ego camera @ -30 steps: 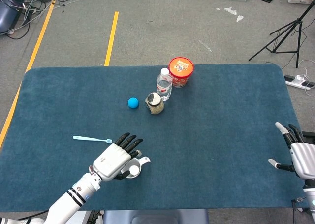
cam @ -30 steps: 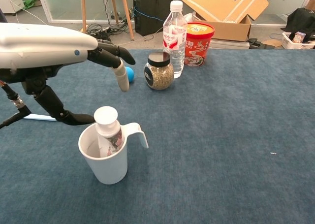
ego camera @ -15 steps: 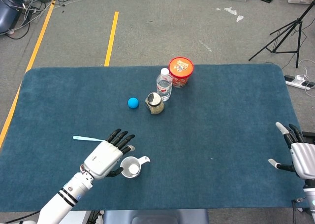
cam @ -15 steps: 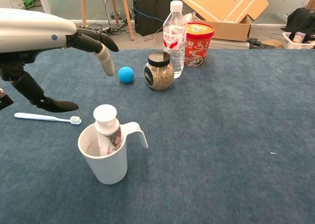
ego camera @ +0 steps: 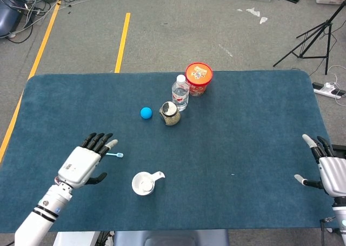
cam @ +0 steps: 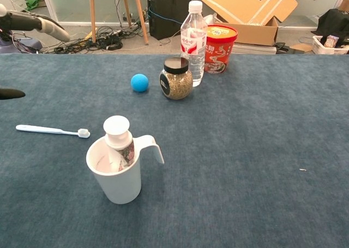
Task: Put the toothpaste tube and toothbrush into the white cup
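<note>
Toothbrush (cam: pixel 52 130) flat, bristles toward white cup (cam: pixel 116 177).

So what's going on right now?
Both hands open: left, right. Toothpaste in cup. Toothbrush lies on table. Nothing blocks it.

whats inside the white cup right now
The toothpaste tube stands in the white cup, cap up, poking above the rim. Its lower end is hidden by the cup wall. The toothbrush lies on the table, outside the cup.
</note>
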Action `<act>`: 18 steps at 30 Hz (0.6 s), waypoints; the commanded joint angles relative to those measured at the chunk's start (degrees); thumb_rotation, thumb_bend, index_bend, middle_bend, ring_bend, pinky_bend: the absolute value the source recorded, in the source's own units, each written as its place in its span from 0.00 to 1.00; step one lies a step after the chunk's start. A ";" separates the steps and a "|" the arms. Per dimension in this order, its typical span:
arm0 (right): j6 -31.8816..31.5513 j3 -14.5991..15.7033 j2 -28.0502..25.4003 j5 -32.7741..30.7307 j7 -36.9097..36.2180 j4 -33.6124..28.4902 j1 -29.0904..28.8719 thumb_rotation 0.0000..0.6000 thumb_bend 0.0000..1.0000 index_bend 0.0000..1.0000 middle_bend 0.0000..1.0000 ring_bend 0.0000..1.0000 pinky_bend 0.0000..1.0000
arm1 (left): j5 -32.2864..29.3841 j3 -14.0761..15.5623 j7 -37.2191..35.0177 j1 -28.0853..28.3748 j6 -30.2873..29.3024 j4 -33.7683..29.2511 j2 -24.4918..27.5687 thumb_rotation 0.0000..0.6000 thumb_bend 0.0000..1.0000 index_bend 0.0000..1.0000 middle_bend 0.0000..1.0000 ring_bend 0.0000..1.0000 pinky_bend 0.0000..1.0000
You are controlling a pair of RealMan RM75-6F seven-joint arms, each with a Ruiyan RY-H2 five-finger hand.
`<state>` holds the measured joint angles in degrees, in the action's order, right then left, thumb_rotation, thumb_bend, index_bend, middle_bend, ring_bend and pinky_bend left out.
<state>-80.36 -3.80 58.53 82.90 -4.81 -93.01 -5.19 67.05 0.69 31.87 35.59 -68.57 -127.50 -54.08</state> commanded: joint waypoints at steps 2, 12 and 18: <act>-0.04 -0.05 0.14 -0.07 0.36 -0.03 -0.02 1.00 0.00 0.04 0.18 0.07 0.62 | 0.27 -0.58 -7.05 -1.87 1.55 5.97 1.87 1.00 0.25 0.03 0.01 0.05 0.08; -0.79 -0.75 0.54 -1.02 1.23 -0.18 0.16 1.00 0.00 0.04 0.18 0.07 0.62 | 3.51 -2.29 -20.38 -1.42 8.45 20.54 -2.40 1.00 0.25 0.23 0.00 0.03 0.08; 0.49 -1.19 0.67 -2.18 1.87 -0.10 -0.48 1.00 0.00 0.04 0.19 0.07 0.62 | 5.39 -3.23 -27.54 0.23 13.67 27.81 -5.40 1.00 0.25 0.27 0.00 0.02 0.08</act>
<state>-79.93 -4.94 59.19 80.76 -2.98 -93.13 -5.60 71.22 -1.94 7.06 34.93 -57.19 -102.08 -57.97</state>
